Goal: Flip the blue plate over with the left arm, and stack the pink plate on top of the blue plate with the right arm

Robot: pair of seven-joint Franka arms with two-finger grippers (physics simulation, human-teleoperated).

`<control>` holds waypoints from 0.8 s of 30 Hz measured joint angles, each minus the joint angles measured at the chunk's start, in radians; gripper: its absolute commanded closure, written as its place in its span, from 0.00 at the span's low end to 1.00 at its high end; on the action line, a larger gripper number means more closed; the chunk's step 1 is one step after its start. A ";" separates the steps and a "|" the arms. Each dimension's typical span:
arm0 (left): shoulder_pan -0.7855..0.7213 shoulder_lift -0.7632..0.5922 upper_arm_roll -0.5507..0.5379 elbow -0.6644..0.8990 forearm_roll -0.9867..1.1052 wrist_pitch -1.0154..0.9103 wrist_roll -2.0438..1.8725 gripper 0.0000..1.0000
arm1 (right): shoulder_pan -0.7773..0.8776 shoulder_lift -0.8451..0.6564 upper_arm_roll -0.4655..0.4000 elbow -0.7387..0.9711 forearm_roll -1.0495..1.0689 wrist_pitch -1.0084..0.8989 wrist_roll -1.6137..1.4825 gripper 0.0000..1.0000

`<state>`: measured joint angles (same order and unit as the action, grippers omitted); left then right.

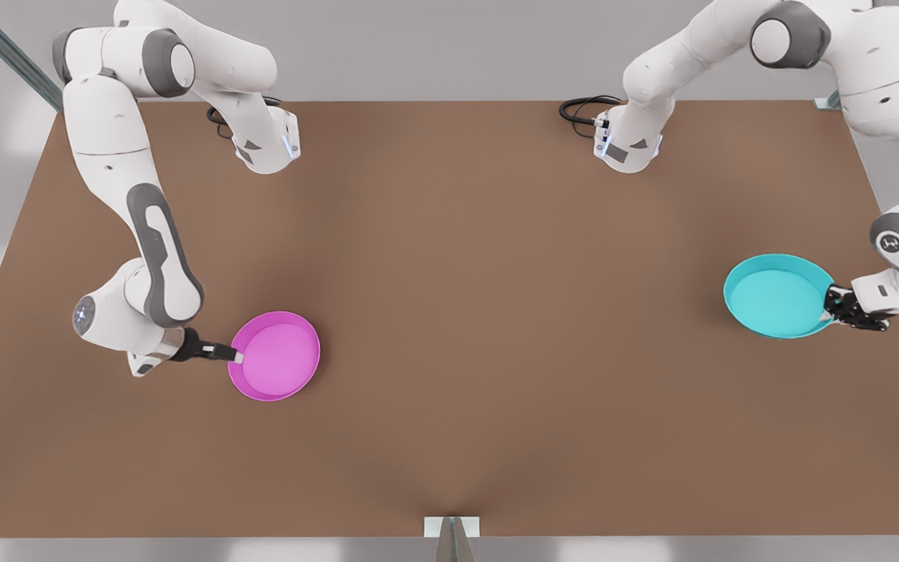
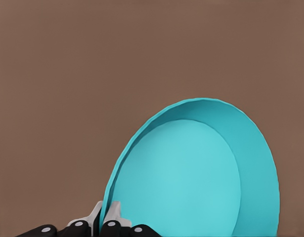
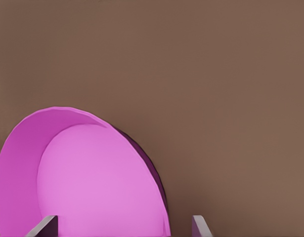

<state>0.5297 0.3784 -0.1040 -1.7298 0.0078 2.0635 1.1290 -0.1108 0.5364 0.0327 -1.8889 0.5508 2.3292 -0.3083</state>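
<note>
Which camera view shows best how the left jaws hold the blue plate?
The left wrist view: the left gripper pinches the blue plate at its rim, one finger on each side of the wall. The front view shows the same gripper at the plate's right edge, less clearly. The right wrist view shows the pink plate.

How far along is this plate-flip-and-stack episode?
Nothing is finished yet. The left gripper is shut on the rim of the blue plate, which is tilted with its inside showing. The right gripper is open around the pink plate's rim. The flip and the stacking remain; the plates sit far apart.
</note>
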 measured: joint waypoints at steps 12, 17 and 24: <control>-0.736 0.042 -0.021 0.251 0.286 -0.299 -0.656 0.79 | 0.039 -0.024 -0.034 -0.006 -0.172 0.007 -0.085 0.00; -1.073 0.253 -0.020 0.518 0.637 -0.592 -0.964 0.79 | 0.039 0.007 -0.033 -0.012 -0.200 0.020 -0.105 0.00; -1.343 0.511 -0.018 0.618 1.107 -0.998 -1.316 0.79 | 0.039 0.027 -0.033 -0.014 -0.205 0.037 -0.121 0.00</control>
<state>-0.8138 0.8894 -0.1218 -1.1114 1.1150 1.0652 -0.1871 -0.0721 0.5629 0.0000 -1.9025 0.3455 2.3659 -0.4295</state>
